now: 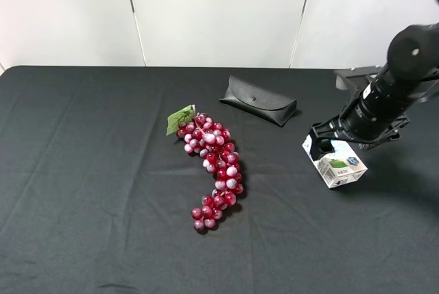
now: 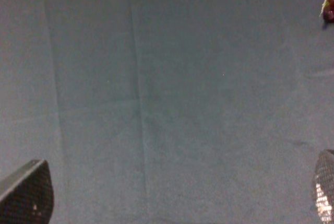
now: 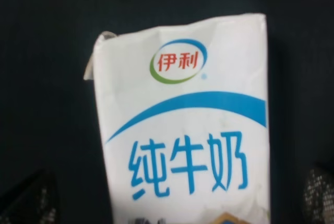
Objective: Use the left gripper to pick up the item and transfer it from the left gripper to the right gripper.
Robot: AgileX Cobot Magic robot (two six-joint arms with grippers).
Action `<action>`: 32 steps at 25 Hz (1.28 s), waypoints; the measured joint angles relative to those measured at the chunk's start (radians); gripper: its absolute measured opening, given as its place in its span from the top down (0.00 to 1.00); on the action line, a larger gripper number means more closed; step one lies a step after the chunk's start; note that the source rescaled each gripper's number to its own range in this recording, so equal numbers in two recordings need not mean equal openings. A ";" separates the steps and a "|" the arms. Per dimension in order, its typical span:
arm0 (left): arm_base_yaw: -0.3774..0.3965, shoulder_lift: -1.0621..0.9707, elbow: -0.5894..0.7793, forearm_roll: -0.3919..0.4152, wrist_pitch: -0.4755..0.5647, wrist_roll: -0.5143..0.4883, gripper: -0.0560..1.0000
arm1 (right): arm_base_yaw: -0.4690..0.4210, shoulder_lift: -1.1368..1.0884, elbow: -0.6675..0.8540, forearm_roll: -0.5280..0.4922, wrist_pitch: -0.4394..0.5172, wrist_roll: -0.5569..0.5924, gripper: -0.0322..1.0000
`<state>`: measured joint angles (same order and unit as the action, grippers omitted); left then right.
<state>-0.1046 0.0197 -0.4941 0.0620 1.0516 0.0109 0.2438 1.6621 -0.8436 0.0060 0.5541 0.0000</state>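
Carton (image 1: pixel 335 161) sits right under your right gripper (image 1: pixel 328 144), jaws spread around it, not clamped; left gripper (image 2: pixel 172 203), open over bare cloth, is well apart.

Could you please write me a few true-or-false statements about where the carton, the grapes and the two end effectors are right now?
1. The milk carton lies on the right side of the black tablecloth, under the right end effector. True.
2. The left end effector holds the carton. False: its wrist view shows only bare cloth between the fingertips.
3. The bunch of red grapes sits near the middle of the table. True.
4. The black flap case lies on top of the grapes. False: it lies apart from them, farther back.
5. The carton's print is red. False: the large characters are blue.
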 joint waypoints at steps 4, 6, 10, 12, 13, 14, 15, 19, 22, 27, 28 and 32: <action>0.000 0.000 0.000 0.000 0.000 0.000 0.00 | 0.000 -0.103 0.000 0.000 0.060 0.000 0.00; 0.000 0.000 0.000 0.000 0.000 0.000 0.00 | 0.000 -0.154 0.000 0.000 0.096 0.021 0.00; 0.000 0.000 0.000 0.000 0.000 0.000 0.00 | 0.000 -0.261 0.000 0.000 0.171 0.036 0.00; 0.000 0.000 0.000 0.000 0.000 0.000 0.00 | 0.000 -0.293 0.000 0.000 0.194 0.039 0.00; 0.000 0.000 0.000 0.000 0.000 0.000 0.00 | 0.000 -0.351 0.000 0.000 0.239 0.041 0.00; 0.000 0.000 0.000 0.000 0.000 0.000 0.00 | 0.000 -0.390 0.000 0.000 0.266 0.046 0.00; 0.000 0.000 0.000 0.000 0.000 0.000 0.00 | 0.000 -0.418 0.000 0.000 0.292 0.047 0.00; 0.000 0.000 0.000 0.000 0.000 0.000 0.00 | 0.000 -0.548 0.000 0.001 0.373 0.050 0.00; 0.000 0.000 0.000 0.000 0.000 0.000 0.00 | 0.000 -0.645 0.000 0.007 0.423 0.052 0.00; 0.000 0.000 0.000 0.000 0.000 0.000 0.00 | 0.000 -0.786 0.000 0.011 0.522 0.080 0.00; 0.000 0.000 0.000 0.000 0.000 0.000 0.00 | 0.000 -0.817 0.000 0.011 0.538 0.083 0.00; 0.000 0.000 0.000 0.000 0.000 0.000 0.00 | 0.000 -0.901 0.000 0.011 0.576 0.091 0.00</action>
<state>-0.1046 0.0197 -0.4941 0.0620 1.0516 0.0109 0.2438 0.7609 -0.8436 0.0174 1.1306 0.0907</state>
